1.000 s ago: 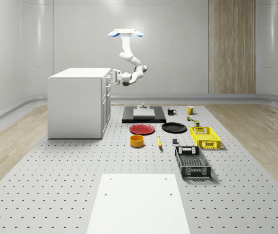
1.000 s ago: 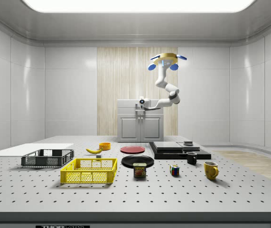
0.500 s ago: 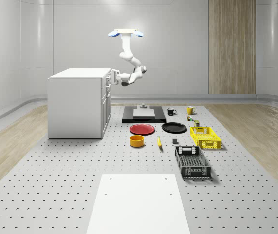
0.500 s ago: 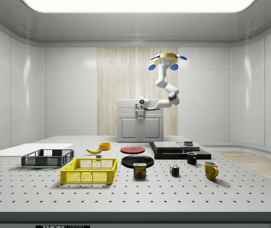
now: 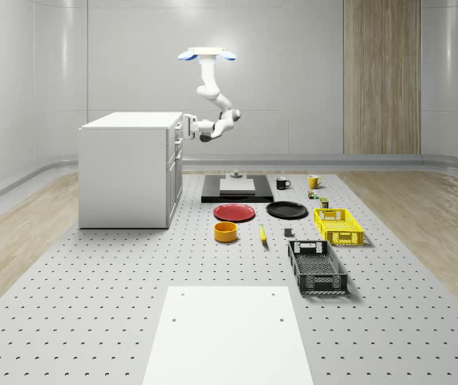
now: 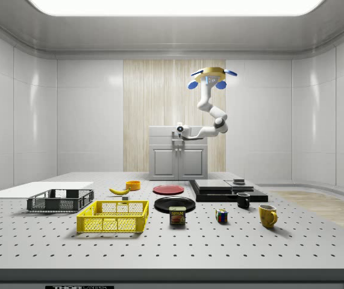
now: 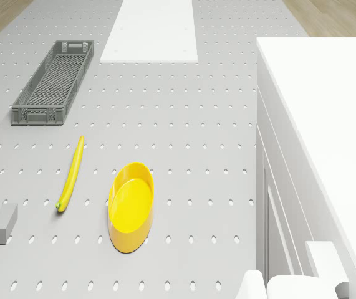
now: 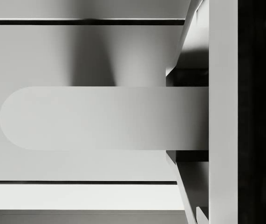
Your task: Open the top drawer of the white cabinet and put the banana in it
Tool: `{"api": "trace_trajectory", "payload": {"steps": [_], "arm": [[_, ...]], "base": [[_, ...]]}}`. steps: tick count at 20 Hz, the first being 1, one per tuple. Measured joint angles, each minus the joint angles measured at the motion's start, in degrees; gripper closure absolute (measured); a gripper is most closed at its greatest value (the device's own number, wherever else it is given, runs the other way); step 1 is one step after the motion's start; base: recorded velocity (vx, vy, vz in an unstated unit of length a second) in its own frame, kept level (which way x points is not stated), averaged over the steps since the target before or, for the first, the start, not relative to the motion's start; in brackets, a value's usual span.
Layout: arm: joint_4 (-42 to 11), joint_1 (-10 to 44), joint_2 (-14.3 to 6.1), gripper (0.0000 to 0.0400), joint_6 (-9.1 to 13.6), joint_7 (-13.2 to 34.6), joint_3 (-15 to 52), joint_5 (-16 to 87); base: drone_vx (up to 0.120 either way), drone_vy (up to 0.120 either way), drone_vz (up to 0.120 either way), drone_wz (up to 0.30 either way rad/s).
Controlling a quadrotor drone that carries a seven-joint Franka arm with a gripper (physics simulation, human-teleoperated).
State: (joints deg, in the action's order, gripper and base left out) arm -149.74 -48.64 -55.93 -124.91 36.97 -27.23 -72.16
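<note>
Drone (image 5: 207,54) hovering high, beside the white cabinet (image 5: 128,168) on its drawer side, above the bench (image 5: 92,281). Arm bent down and in toward the cabinet front; gripper (image 5: 186,126) level with the top drawer (image 5: 176,131), right at its face. Wrist view: drawer handle (image 8: 100,118) crosses close in front of the camera, a finger (image 8: 223,112) at one end of it. Cannot tell whether the gripper is closed on the handle or how wide it stands. Drawer front looks flush with the cabinet in the whole-scene view.

Banana (image 7: 72,173) lies flat on the bench, well apart from the cabinet, just beside the yellow bowl (image 7: 130,206). Grey crate (image 7: 54,81) lies beyond the banana; small grey block (image 7: 3,223) near its other end. In the whole-scene view, red plate (image 5: 234,212) and black plate (image 5: 286,210) sit past the bowl, yellow basket (image 5: 338,226) toward that view's right.
</note>
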Motion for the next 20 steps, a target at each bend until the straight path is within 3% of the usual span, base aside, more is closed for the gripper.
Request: {"api": "trace_trajectory", "payload": {"steps": [5, 19, 20], "arm": [[-0.08, 1.66, -0.21, 0.0286, 1.68, 0.33, -0.17, 0.59], [0.14, 7.89, -3.23, 0.0293, 10.07, 3.16, -5.21, 7.68], [0.24, 8.23, -3.41, 0.0229, 10.65, 3.34, -5.66, 8.21]], "base": [[0.000, 0.000, 0.000, 0.000], [0.000, 0.000, 0.000, 0.000], [0.000, 0.000, 0.000, 0.000]]}}
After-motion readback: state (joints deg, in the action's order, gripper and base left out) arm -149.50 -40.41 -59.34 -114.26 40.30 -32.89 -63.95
